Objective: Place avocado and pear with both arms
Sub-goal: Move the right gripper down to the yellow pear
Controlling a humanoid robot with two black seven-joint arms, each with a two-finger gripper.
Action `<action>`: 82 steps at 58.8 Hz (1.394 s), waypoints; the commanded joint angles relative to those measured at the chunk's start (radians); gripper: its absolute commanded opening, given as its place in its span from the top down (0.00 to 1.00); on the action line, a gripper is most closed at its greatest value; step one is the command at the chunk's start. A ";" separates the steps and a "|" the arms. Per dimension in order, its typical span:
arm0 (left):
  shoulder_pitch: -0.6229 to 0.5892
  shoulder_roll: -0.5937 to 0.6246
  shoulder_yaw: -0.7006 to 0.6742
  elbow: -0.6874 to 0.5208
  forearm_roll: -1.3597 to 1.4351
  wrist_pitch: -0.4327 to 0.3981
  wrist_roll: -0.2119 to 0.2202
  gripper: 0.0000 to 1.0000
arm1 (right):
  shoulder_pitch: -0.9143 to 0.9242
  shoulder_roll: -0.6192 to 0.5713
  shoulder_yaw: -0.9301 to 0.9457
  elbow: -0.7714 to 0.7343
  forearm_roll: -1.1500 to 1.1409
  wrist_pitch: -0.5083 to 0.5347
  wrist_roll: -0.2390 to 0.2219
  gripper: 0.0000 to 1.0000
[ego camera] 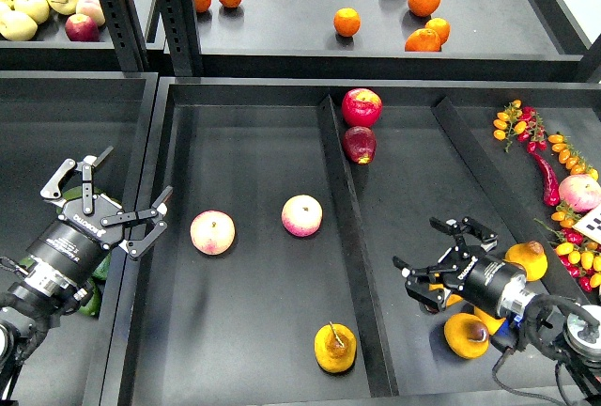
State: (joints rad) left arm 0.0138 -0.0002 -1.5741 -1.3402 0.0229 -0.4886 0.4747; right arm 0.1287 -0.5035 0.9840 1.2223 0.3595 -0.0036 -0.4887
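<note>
Left tool (105,201) spread wide, empty. Right tool (443,256) spread, empty, pear (467,334) just beneath: judged firm, smooth, best gripped across its belly.

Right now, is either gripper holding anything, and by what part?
Nothing is held. The left gripper is open with only air between its fingers. The right gripper is open too, beside the pears but not closed on any.

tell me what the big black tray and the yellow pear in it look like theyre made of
Tray: seemingly thin sheet metal with a matte black coating, judging by its flat floor, crisp folded divider and dull, faint reflections.
Pear: smooth, slightly glossy yellow-orange skin with a thin stem; real fruit or a plastic replica, the view can't settle it.
</note>
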 commanded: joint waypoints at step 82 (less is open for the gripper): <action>0.000 0.000 -0.004 0.019 0.002 0.000 0.001 0.01 | 0.226 -0.023 -0.527 0.025 0.002 -0.003 0.000 0.00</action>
State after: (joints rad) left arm 0.0138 0.0000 -1.5800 -1.3208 0.0246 -0.4888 0.4755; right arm 0.3548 -0.5400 0.4698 1.2485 0.3630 -0.0046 -0.4887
